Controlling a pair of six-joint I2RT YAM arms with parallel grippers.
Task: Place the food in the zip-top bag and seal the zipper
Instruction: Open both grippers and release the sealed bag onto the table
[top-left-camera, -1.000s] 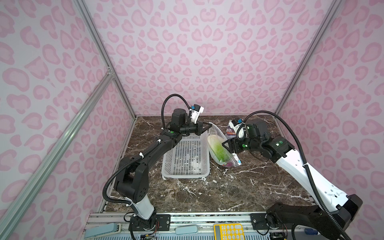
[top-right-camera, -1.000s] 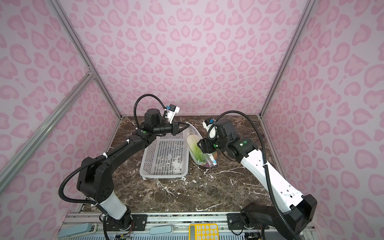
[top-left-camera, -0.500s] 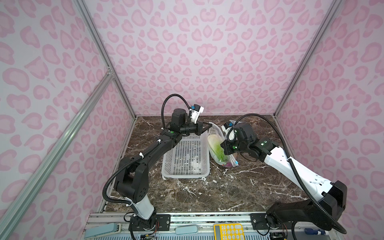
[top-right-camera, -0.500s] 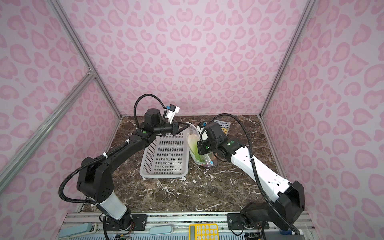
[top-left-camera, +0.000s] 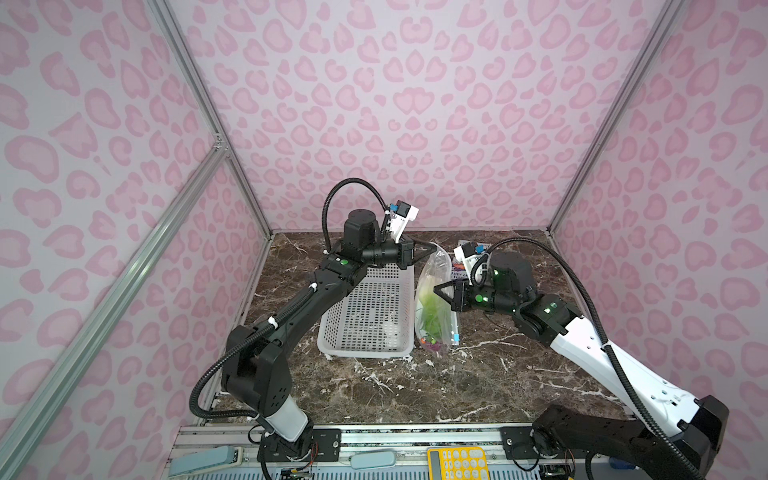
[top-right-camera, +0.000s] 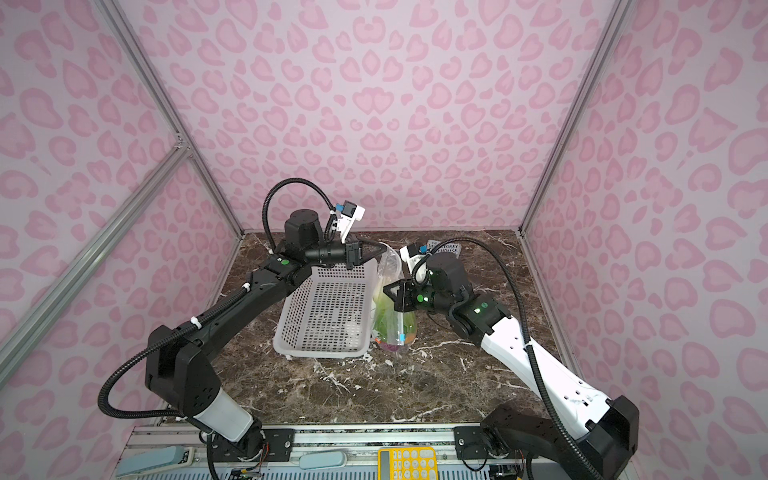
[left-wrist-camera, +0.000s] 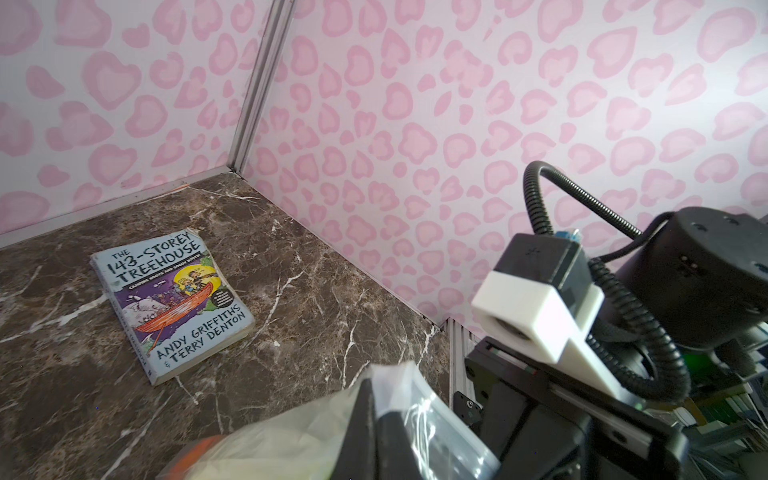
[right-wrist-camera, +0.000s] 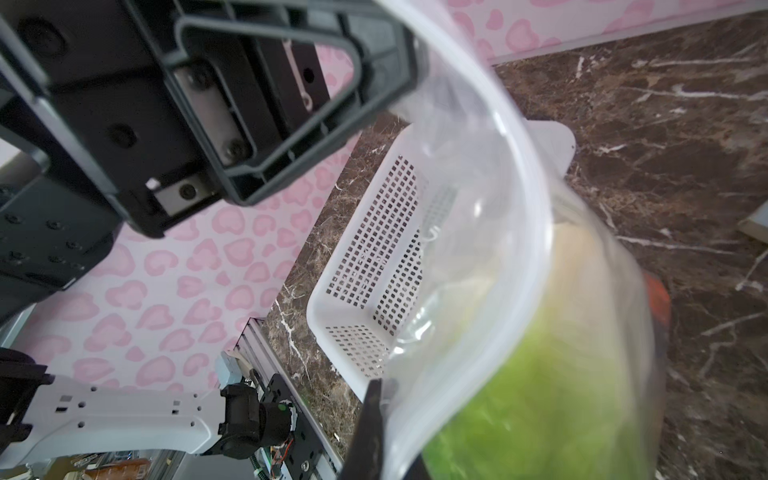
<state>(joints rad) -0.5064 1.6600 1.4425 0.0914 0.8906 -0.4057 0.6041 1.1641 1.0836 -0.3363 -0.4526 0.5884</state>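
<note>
The zip-top bag (top-left-camera: 432, 316) (top-right-camera: 390, 320) hangs upright beside the basket in both top views. The food shows through it: a green cabbage (right-wrist-camera: 519, 395), with an orange piece (right-wrist-camera: 658, 299) and purple bits low down. My left gripper (top-left-camera: 433, 248) (left-wrist-camera: 376, 399) is shut on the bag's top corner. My right gripper (top-left-camera: 437, 289) (right-wrist-camera: 390, 428) is shut on the bag's mouth edge lower down, at mid height. The zipper runs down the bag's right edge, and a small blue tab (top-left-camera: 456, 336) sits near its low end.
A white perforated basket (top-left-camera: 361, 353) (top-right-camera: 320, 353) stands left of the bag, touching it. A blue paperback book (left-wrist-camera: 174, 303) (top-right-camera: 444, 247) lies near the back wall behind the right arm. A yellow keypad (top-left-camera: 457, 463) sits on the front rail.
My right gripper has moved left to the bag and shut on its edge; it was open a second ago. The left arm still holds the top corner.
</note>
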